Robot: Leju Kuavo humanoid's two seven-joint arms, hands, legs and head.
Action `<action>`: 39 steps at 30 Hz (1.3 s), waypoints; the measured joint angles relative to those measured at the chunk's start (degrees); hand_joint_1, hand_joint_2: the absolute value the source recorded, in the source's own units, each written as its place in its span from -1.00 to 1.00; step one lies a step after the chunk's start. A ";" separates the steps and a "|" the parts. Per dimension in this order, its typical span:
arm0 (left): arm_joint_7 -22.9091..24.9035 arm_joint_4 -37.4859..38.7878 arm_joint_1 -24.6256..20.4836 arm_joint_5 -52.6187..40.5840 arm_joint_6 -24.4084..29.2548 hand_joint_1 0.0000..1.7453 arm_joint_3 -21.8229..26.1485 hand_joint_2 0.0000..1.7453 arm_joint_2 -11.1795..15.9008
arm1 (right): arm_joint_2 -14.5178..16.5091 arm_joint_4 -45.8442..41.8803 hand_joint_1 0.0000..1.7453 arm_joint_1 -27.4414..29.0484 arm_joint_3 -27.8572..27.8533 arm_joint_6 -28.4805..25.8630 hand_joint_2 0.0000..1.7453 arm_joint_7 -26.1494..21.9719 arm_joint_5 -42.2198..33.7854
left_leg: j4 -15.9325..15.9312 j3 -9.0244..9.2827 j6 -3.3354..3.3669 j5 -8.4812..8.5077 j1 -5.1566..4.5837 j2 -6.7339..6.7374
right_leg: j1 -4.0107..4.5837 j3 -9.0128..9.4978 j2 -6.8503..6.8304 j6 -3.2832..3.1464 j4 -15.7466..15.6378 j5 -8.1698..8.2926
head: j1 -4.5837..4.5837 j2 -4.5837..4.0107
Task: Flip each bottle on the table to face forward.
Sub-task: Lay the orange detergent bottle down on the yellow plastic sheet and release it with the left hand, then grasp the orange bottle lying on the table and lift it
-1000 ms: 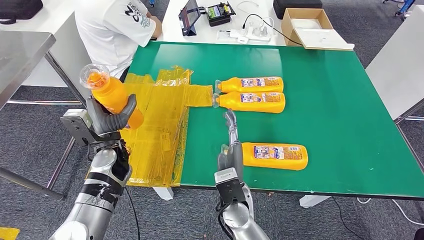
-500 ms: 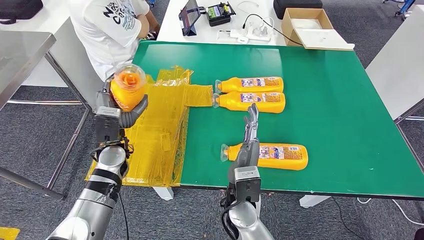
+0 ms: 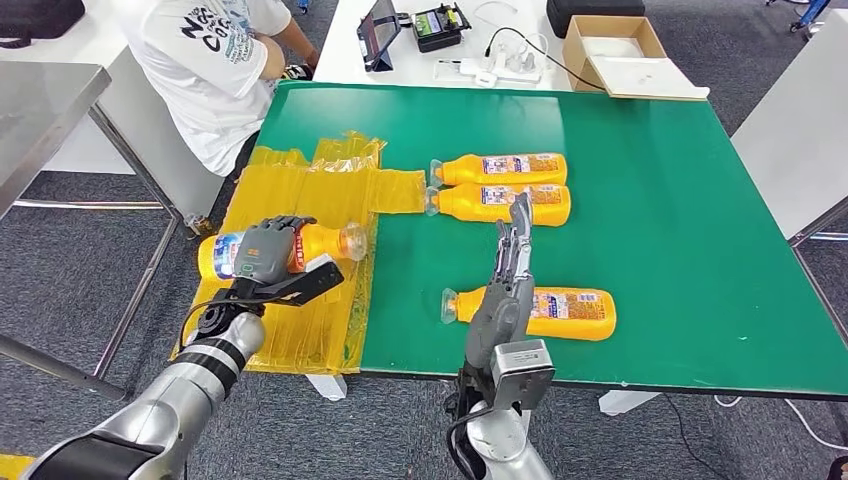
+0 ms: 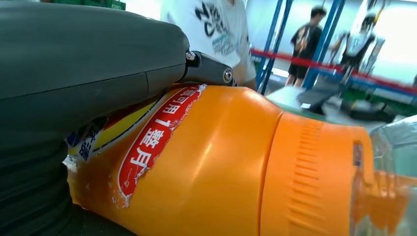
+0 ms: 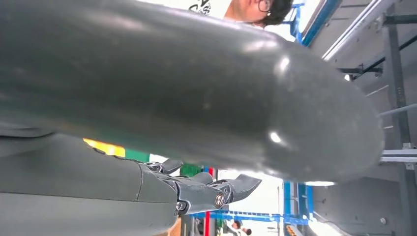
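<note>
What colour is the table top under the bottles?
Green table top, best seen in the head view.

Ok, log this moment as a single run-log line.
left hand: grips bottle lying over yellow sheet | right hand: fingers straight, above near bottle | two far bottles: label up on green table

The worktop (image 3: 640,250) has a matt green surface that looks smooth. On its left end lies crinkled, glossy yellow film (image 3: 320,240), translucent like thin plastic. The held bottle (image 4: 216,167) is smooth, shiny orange plastic with a ribbed collar, a clear cap and a glossy printed label peeling rough at its edge. The left hand (image 3: 268,252) on it has a matt grey, plastic-looking cover. Beyond the worktop, a cardboard box (image 3: 612,45) looks dull brown.
</note>
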 joint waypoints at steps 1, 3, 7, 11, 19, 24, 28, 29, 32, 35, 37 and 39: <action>0.81 0.70 -0.43 -1.29 -0.58 1.00 -0.26 1.00 0.30 | 0.00 -0.42 -1.00 0.19 -0.06 0.21 -1.00 0.00 -0.39 | 0.00 -0.01 0.00 0.00 0.00 0.00 | 0.00 0.00 0.00 0.00 0.00 0.00 | 0.00 0.00; 2.45 1.84 -1.17 -4.05 -1.11 1.00 -1.03 1.00 0.96 | 0.00 -1.19 -1.00 0.58 -0.25 0.51 -1.00 0.00 -0.91 | 0.00 -0.01 0.00 0.00 0.00 -0.01 | 0.00 0.00 0.00 0.00 0.00 0.00 | 0.01 0.00; 3.88 3.50 -2.13 -6.22 -1.20 1.00 -1.83 1.00 1.95 | 0.00 -2.19 -1.00 1.25 -0.63 0.77 -1.00 0.00 -1.31 | 0.00 0.00 0.00 0.00 0.00 0.00 | 0.00 0.00 0.00 0.00 0.00 0.00 | 0.00 0.00; 4.84 4.79 -3.06 -8.66 -1.79 1.00 -2.92 1.00 2.71 | 0.00 -2.42 -1.00 1.53 -0.80 1.09 -1.00 0.00 -1.76 | 0.00 0.00 0.00 0.01 0.00 -0.01 | 0.01 0.00 0.00 0.00 0.00 0.00 | 0.00 0.00; -1.11 6.53 -4.00 -3.61 -13.76 1.00 -3.46 1.00 3.13 | 0.30 -1.47 -1.00 1.74 -1.66 4.96 -1.00 0.00 -2.30 | 0.00 -0.01 0.00 0.00 0.00 -0.01 | 0.00 0.01 0.00 0.00 0.00 0.00 | 0.01 0.00; -5.31 6.91 -4.46 1.21 -20.00 0.97 -1.85 1.00 3.29 | 0.54 -0.29 -1.00 1.73 -2.33 6.26 -1.00 0.00 -2.21 | 0.00 0.00 0.00 0.00 0.00 -0.04 | -0.01 0.05 -0.02 0.00 0.00 0.00 | 0.00 0.00; -7.73 6.93 -4.78 4.68 -23.12 -0.35 -0.62 1.00 3.60 | 0.92 0.91 -1.00 1.67 -2.77 7.48 -1.00 0.00 -2.65 | -0.01 0.09 0.00 0.01 0.00 -0.06 | -0.01 0.15 -0.04 -0.01 0.01 0.00 | -0.01 0.00; -7.94 6.93 -4.81 5.29 -23.58 -0.74 -0.37 1.00 3.64 | 1.02 1.23 -1.00 1.66 -2.84 7.69 -1.00 0.00 -2.73 | -0.01 0.11 0.00 0.01 0.00 -0.06 | -0.01 0.18 -0.04 -0.01 0.01 0.00 | -0.01 0.00; -8.19 7.03 -4.59 6.47 -24.57 -1.00 0.28 1.00 3.66 | 1.30 2.10 -1.00 1.63 -3.09 8.05 -1.00 0.00 -2.80 | -0.02 0.15 -0.01 0.01 0.00 -0.05 | -0.01 0.21 -0.03 0.00 0.01 0.00 | 0.01 0.00; -8.16 7.16 -3.99 6.61 -24.81 -1.00 0.39 1.00 3.65 | 1.37 2.69 -1.00 1.62 -3.26 8.17 -1.00 0.00 -2.80 | -0.01 0.15 -0.01 0.02 0.00 -0.04 | -0.01 0.20 -0.02 0.00 0.01 0.01 | 0.02 0.00; -8.16 7.17 -3.86 6.62 -24.79 -1.00 0.41 1.00 3.64 | 1.39 2.94 -1.00 1.61 -3.31 8.23 -1.00 0.00 -2.80 | -0.01 0.15 -0.01 0.02 0.00 -0.04 | -0.01 0.20 -0.02 0.00 0.01 0.01 | 0.01 0.00; -8.16 7.17 -3.86 6.62 -24.79 -1.00 0.41 1.00 3.63 | 1.40 3.04 -1.00 1.60 -3.32 8.26 -1.00 0.00 -2.79 | -0.01 0.15 -0.01 0.02 0.00 -0.04 | -0.01 0.20 -0.02 0.00 0.01 0.01 | -0.01 0.00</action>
